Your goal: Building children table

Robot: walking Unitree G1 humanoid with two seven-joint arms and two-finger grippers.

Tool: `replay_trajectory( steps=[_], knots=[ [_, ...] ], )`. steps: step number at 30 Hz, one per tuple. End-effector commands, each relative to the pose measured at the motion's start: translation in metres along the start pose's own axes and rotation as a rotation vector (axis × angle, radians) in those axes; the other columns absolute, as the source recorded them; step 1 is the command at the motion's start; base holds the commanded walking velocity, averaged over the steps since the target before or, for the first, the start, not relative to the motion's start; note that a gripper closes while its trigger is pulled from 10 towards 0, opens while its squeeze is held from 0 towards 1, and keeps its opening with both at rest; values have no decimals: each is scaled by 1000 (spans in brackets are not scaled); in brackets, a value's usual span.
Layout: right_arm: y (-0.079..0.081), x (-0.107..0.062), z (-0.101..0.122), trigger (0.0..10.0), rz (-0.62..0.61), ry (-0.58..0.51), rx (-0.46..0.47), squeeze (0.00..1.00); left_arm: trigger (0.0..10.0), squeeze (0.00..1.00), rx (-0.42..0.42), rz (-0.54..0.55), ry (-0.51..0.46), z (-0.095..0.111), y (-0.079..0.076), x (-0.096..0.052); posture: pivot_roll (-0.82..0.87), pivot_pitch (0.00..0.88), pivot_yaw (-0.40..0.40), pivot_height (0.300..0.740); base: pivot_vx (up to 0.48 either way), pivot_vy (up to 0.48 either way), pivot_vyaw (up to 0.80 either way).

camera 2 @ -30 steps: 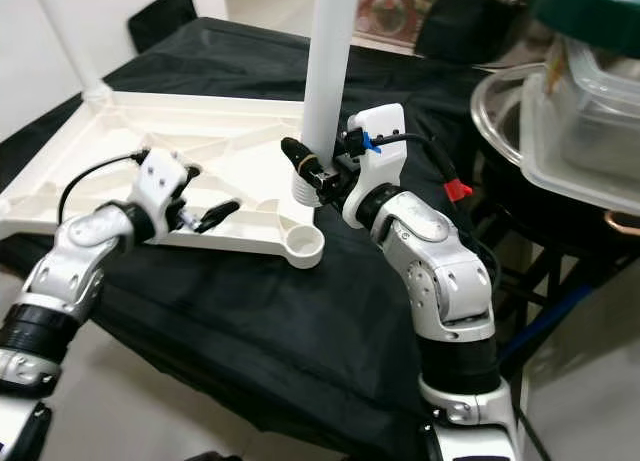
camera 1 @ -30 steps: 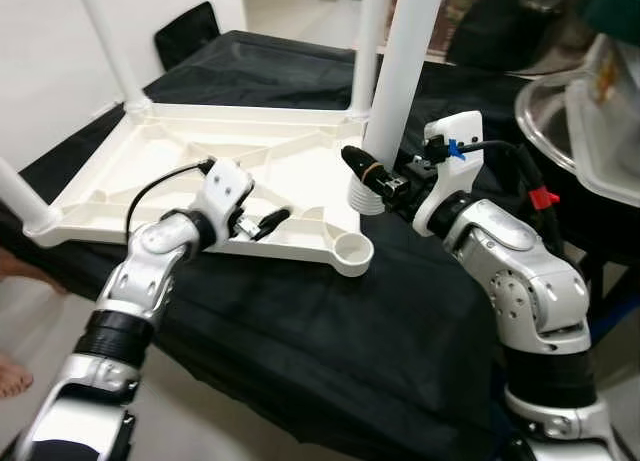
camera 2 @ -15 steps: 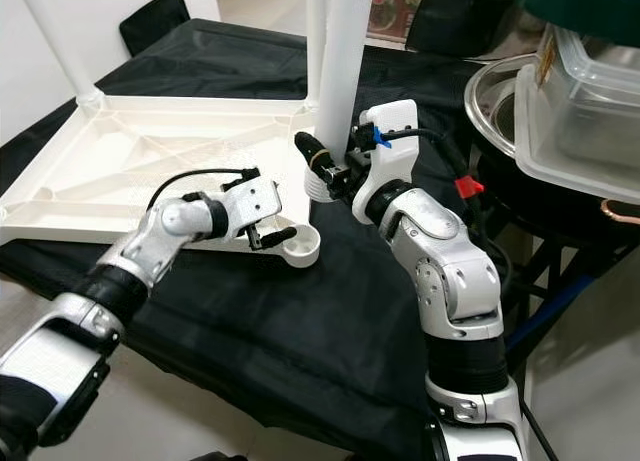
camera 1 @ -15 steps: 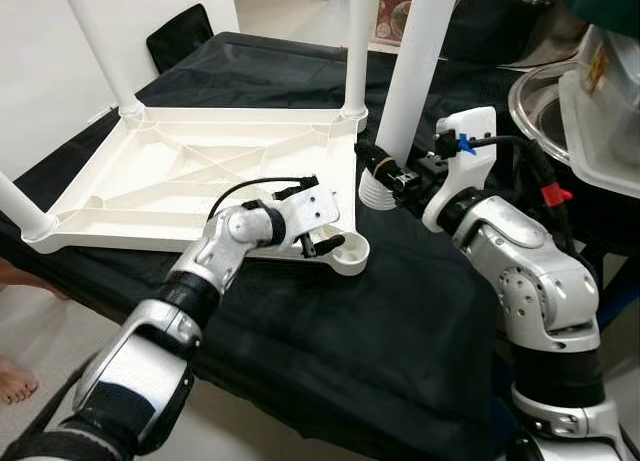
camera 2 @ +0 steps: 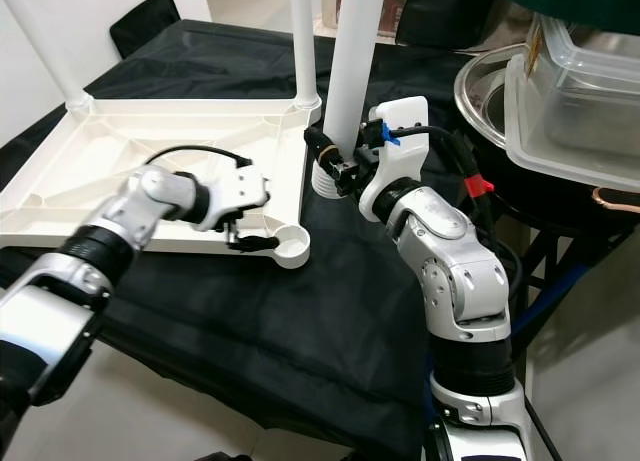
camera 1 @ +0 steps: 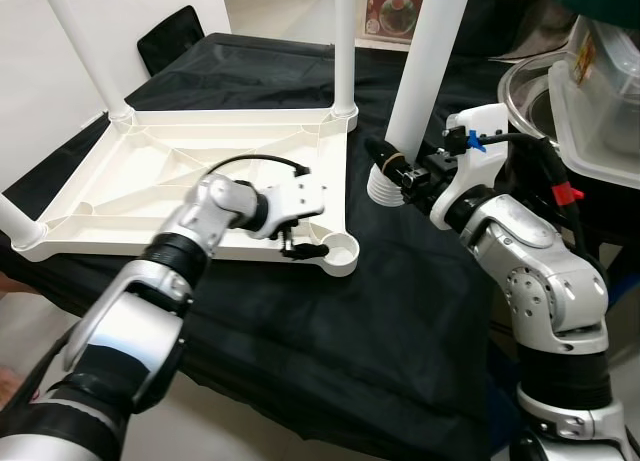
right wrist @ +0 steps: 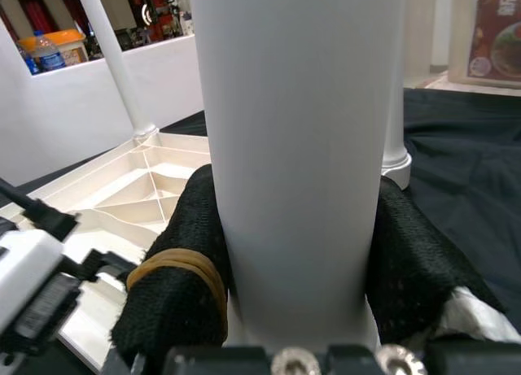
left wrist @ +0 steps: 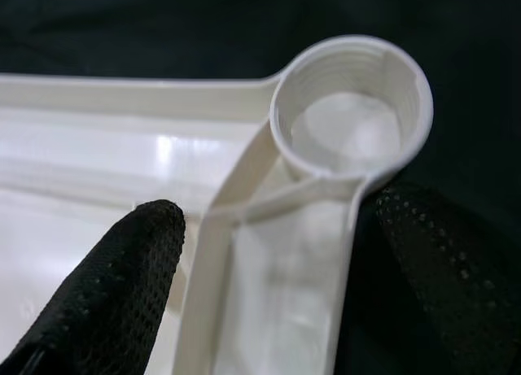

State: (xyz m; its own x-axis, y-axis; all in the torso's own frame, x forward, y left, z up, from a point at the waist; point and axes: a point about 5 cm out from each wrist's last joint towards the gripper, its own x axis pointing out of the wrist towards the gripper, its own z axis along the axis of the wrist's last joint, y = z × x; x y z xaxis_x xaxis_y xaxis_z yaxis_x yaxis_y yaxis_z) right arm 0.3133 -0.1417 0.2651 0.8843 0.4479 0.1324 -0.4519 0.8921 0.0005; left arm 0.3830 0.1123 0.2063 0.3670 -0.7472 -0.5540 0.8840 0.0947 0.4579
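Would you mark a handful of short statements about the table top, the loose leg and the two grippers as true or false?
1. The right gripper is shut on the loose white leg. True.
2. The loose leg is already seated in the empty corner socket. False: its threaded end is apart from the socket, above the black cloth.
3. The left gripper is open, its fingers either side of the frame rib by the socket. True.
4. The table top stands on its legs. False: it lies underside up.

Bright even light, left arm motion-blurred
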Motion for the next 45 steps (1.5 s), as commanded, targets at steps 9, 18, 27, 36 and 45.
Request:
replay_trajectory(
  steps=[9, 18, 27, 36, 45],
  knots=[
    [2, -1, 3, 10000, 12, -9, -10, 0, 10000, 0, -26, -424, 109, -41, -46, -10, -129, 151, 54, 740, 0, 0, 0],
    [1, 1, 2, 10000, 12, -7, -9, 0, 10000, 0, -7, -387, 166, -47, -40, -18, -131, 148, 54, 740, 0, 0, 0],
    [-2, -5, 2, 10000, 21, 9, -18, 0, 10000, 0, 67, -729, 370, -71, -72, -55, -135, 152, 59, 740, 0, 0, 0],
    [4, -8, 5, 10000, 104, 0, -4, 0, 10000, 0, 100, -627, 474, -81, -52, -82, -130, 154, 53, 740, 0, 0, 0],
    [21, -12, 12, 10000, 217, -73, 34, 0, 10000, 0, 39, -34, -123, -9, -12, -89, -125, 158, 50, 740, 0, 0, 0]
  ],
)
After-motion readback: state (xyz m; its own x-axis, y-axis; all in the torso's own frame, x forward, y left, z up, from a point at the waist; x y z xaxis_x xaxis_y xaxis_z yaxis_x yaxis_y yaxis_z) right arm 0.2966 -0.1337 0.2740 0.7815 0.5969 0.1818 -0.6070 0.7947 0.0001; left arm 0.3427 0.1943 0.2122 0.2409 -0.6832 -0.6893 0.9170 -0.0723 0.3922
